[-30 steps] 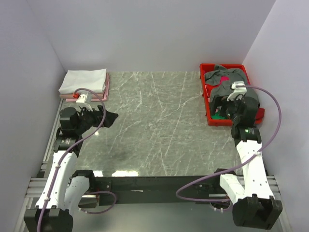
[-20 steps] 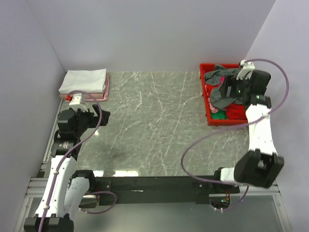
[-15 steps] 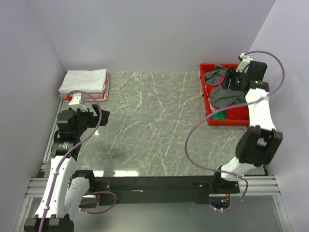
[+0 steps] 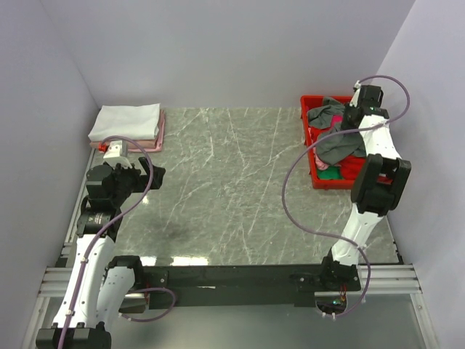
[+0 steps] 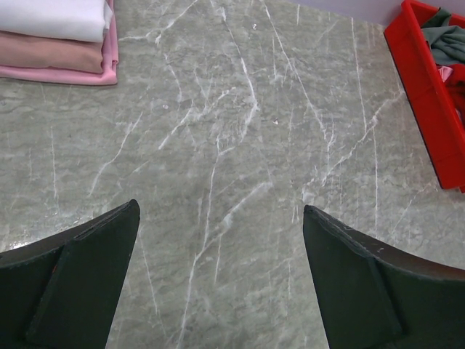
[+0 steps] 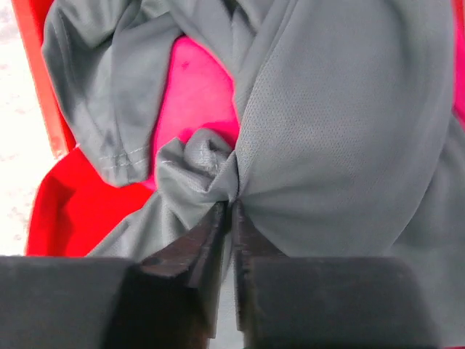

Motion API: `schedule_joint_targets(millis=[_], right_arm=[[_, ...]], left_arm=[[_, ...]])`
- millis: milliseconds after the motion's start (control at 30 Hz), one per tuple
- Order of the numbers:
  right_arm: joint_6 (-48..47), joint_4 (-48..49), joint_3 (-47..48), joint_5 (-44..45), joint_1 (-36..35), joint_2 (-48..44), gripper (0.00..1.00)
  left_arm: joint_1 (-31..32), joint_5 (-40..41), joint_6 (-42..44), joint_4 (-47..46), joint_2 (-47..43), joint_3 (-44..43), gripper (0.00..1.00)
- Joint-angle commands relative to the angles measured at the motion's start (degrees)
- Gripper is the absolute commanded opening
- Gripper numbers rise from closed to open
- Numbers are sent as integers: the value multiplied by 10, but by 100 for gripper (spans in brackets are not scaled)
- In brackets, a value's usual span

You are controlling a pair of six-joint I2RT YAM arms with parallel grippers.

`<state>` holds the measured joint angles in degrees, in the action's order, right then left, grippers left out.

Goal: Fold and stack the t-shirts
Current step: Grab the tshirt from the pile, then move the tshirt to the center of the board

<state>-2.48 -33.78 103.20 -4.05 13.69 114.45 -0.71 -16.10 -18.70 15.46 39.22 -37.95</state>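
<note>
A dark charcoal-grey t-shirt (image 4: 336, 143) lies crumpled in the red crate (image 4: 308, 154) at the back right, over a magenta one (image 6: 195, 86) and a green one (image 4: 330, 174). My right gripper (image 4: 353, 121) reaches in from the crate's right side. In the right wrist view the gripper (image 6: 232, 209) is shut on a bunched fold of the grey t-shirt (image 6: 349, 109). A folded white t-shirt (image 4: 125, 121) rests on a pale pink one (image 4: 158, 137) at the back left. My left gripper (image 4: 150, 174) hovers open over bare table, with nothing between its fingers (image 5: 220, 215).
The marble-patterned tabletop (image 4: 232, 182) spreads between the folded stack and the crate. White walls close in the left, back and right sides. The right arm's purple cable (image 4: 290, 189) loops over the table's right part. The crate's rim (image 5: 425, 80) shows in the left wrist view.
The right arm swung from the crate's near half to its far half, and its gripper closed from open onto the grey t-shirt. The left arm drew back slightly, then stayed still.
</note>
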Motion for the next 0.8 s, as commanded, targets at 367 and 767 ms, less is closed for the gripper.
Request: schedule_joint_targets(millis=[367, 767], right_arm=[[-60, 14, -73, -102, -159, -399, 0], [-39, -51, 125, -336, -295, -413, 0]], left_arm=[[-1, 16, 9, -11, -14, -24, 99], [-1, 47, 9, -15, -46, -19, 99]])
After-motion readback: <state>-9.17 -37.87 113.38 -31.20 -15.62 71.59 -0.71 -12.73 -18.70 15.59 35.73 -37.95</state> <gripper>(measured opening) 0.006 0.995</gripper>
